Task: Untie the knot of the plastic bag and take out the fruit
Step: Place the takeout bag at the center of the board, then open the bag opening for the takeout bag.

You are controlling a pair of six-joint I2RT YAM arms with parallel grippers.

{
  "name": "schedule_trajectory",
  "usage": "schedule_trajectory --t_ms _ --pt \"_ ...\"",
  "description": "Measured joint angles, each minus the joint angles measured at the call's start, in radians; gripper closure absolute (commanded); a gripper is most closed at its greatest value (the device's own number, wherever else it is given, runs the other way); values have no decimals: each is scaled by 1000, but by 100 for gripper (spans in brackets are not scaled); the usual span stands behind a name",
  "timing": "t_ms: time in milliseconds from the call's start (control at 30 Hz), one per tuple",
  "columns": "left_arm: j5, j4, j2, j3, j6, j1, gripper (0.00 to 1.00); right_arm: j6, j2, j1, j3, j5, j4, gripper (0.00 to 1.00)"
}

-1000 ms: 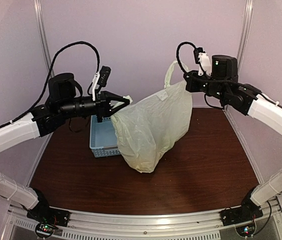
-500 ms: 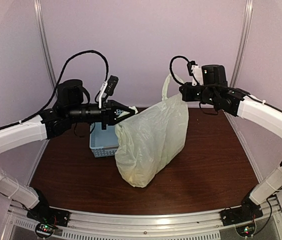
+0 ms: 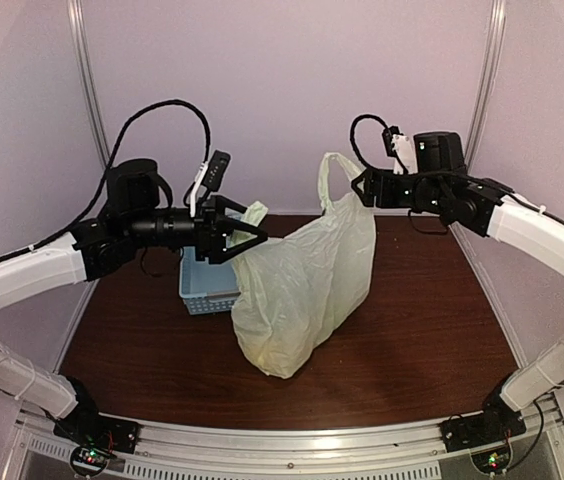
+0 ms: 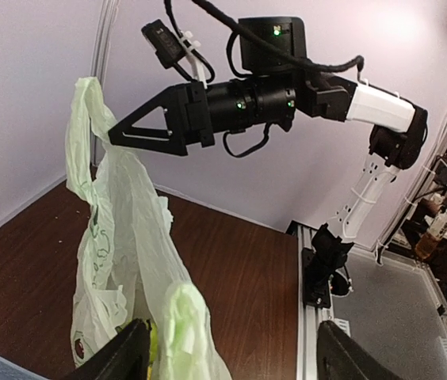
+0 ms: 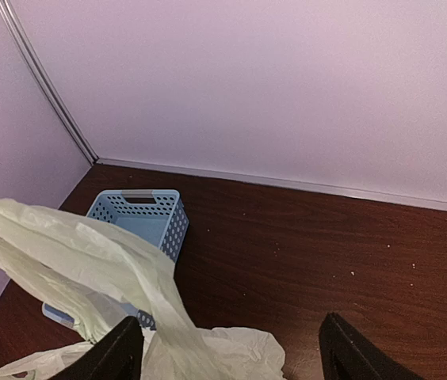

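On the surface (image 3: 412,330), beside the blue basket (image 3: 202,290), the plastic bag (image 3: 302,290) stands slumped with its handles apart. The left jaws and right jaws gape wide beside the handles, gripping nothing.

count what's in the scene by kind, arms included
plastic bag: 1
blue basket: 1
arms: 2, the left arm and the right arm
fruit in view: 1, a bit of yellow showing inside the bag
total: 5
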Motion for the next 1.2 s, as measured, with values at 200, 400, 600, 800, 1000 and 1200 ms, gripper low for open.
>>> schedule_trajectory --t_ms 200,400,600,800,1000,1200 --pt "-71 -83 -24 71 -11 3 12 37 -109 24 -56 -34 -24 21" --pt "-144 -159 -15 194 -13 30 9 104 -187 101 -128 -23 -31 16" --pt "-181 -179 29 230 -33 79 9 175 -171 175 -144 5 -29 15" --pt "-212 -204 58 225 -51 111 8 222 -133 224 -144 13 -15 16" --pt "-222 -202 58 193 -65 138 8 246 -103 254 -120 14 -3 16" --pt "-227 -201 58 151 -84 167 8 272 -76 263 -97 21 3 28"
